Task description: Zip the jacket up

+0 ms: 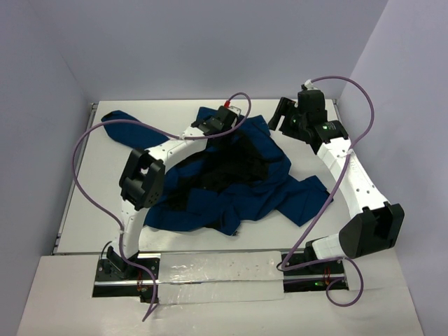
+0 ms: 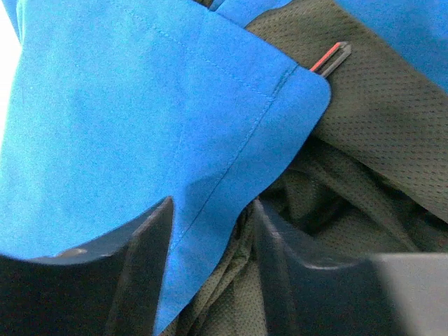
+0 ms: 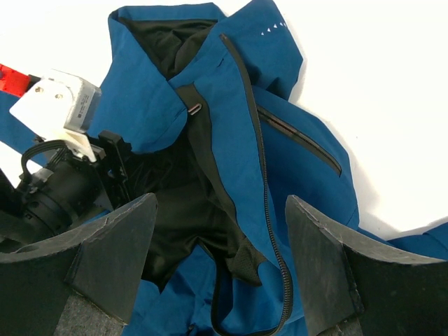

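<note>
The navy-blue jacket (image 1: 280,192) lies crumpled and open on the white table, its black lining (image 1: 231,164) facing up. My left gripper (image 1: 222,122) is low over the jacket's far edge. In the left wrist view it (image 2: 213,203) is partly open, with a blue front flap (image 2: 140,105) and mesh lining (image 2: 378,126) between its fingers. A red-and-black pull tab (image 2: 330,58) shows beyond. My right gripper (image 1: 283,119) hovers open and empty above the jacket's right side. In the right wrist view it (image 3: 220,199) frames the black zipper teeth (image 3: 264,182) running down the blue front (image 3: 294,154).
The white table (image 1: 91,182) is boxed in by pale walls at the back and sides. Purple cables (image 1: 91,133) loop over the left side and the right arm. A chest pocket zip (image 3: 301,140) lies right of the main zipper. The left wrist's camera block (image 3: 59,105) sits close by.
</note>
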Controlling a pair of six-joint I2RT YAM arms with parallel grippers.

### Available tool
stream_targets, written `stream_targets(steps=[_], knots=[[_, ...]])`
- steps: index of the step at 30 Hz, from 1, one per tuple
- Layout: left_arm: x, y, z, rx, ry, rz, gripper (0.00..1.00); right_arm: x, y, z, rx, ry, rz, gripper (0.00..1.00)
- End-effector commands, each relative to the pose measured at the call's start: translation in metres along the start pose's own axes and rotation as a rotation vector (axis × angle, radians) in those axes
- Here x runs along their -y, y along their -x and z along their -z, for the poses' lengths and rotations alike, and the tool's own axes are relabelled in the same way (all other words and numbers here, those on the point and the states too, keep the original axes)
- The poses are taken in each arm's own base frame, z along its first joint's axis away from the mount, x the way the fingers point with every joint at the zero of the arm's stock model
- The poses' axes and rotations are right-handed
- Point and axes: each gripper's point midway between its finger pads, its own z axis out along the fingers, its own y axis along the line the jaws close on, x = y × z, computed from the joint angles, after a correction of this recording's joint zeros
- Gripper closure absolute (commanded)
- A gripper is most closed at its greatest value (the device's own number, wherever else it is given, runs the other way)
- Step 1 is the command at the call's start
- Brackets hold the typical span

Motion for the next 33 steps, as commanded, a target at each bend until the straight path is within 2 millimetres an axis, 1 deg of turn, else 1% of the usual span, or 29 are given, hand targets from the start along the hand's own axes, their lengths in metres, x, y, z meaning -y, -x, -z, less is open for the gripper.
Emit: stream_targets(steps=[1,5,9,11,13,14,16,20,22,24,26,28,30,32,33], knots=[[-0.005,0.018,0.003,0.045,0.032,-0.011,0.52,-0.010,0.025,0.011,0.067,0.025,0.012,0.19],[-0.004,0.019,-0.001,0.039,0.039,-0.017,0.67,-0.011,0.027,0.011,0.070,0.029,0.011,0.19],[-0.003,0.023,0.000,0.040,0.016,0.015,0.93,-0.012,0.023,0.010,0.057,0.041,0.016,0.19],[-0.004,0.028,0.004,0.044,-0.019,0.056,1.00,-0.014,0.020,0.008,0.049,0.053,0.012,0.19],[-0.010,0.035,0.009,0.050,-0.069,0.118,1.00,-0.016,0.015,0.006,0.035,0.073,0.009,0.19],[-0.007,0.038,0.014,0.054,-0.103,0.144,1.00,-0.019,0.014,0.005,0.030,0.090,0.010,0.19],[-0.010,0.045,0.023,0.058,-0.179,0.222,1.00,-0.028,0.013,0.003,0.018,0.126,0.021,0.19],[-0.014,0.058,0.044,0.078,-0.303,0.348,1.00,-0.047,0.017,-0.001,0.060,0.156,0.066,0.19],[-0.011,0.065,0.054,0.088,-0.360,0.414,1.00,-0.056,0.018,-0.003,0.109,0.163,0.080,0.19],[-0.007,0.068,0.061,0.089,-0.405,0.460,1.00,-0.063,0.022,-0.004,0.149,0.145,0.054,0.19],[-0.004,0.072,0.068,0.089,-0.431,0.501,1.00,-0.068,0.021,-0.010,0.115,0.151,0.008,0.18],[-0.002,0.075,0.075,0.087,-0.455,0.529,1.00,-0.073,0.009,-0.023,0.024,0.185,-0.023,0.18],[-0.001,0.079,0.084,0.093,-0.488,0.560,1.00,-0.086,-0.003,-0.034,-0.017,0.262,-0.079,0.18],[0.000,0.084,0.093,0.110,-0.516,0.593,1.00,-0.102,-0.010,-0.037,-0.022,0.371,-0.128,0.19],[0.000,0.086,0.097,0.114,-0.528,0.617,1.00,-0.105,-0.010,-0.038,-0.015,0.398,-0.149,0.19]])
